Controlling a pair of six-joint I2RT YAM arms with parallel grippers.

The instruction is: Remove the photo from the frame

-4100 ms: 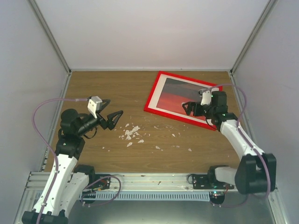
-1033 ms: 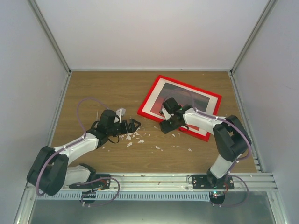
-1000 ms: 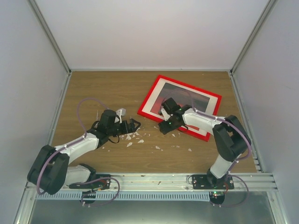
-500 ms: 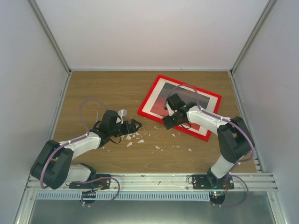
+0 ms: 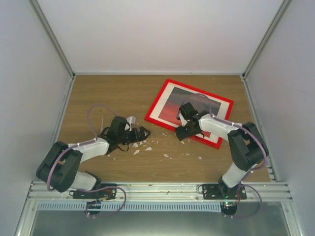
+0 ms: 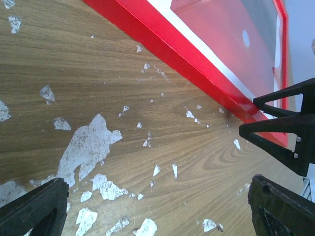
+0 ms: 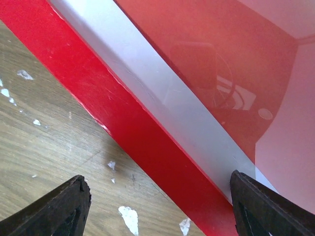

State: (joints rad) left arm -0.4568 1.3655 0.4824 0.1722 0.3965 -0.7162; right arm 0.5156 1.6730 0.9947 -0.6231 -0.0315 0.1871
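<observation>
The red frame (image 5: 215, 141) lies flat at the back right of the table, with the red sunset photo (image 5: 172, 105) inside it behind a white mat. My right gripper (image 5: 181, 132) is open and low at the frame's near edge. In the right wrist view (image 7: 158, 196) its jaws straddle the red border (image 7: 128, 120), with the photo (image 7: 221, 59) beyond. My left gripper (image 5: 144, 132) is open and empty just left of the frame's near-left corner. In the left wrist view (image 6: 157, 196) it hovers over bare wood, facing the frame (image 6: 187, 56), the photo (image 6: 231, 39) and the right gripper's fingers (image 6: 283, 129).
White scuff flecks (image 5: 138, 141) mark the wooden table between the arms and show large in the left wrist view (image 6: 88, 145). White walls enclose the table on three sides. A metal rail (image 5: 157, 189) runs along the near edge.
The frame has shifted left and turned since four seconds ago. Over the last second the right gripper has slid a little right along the near edge, and the left gripper has crept toward the frame.
</observation>
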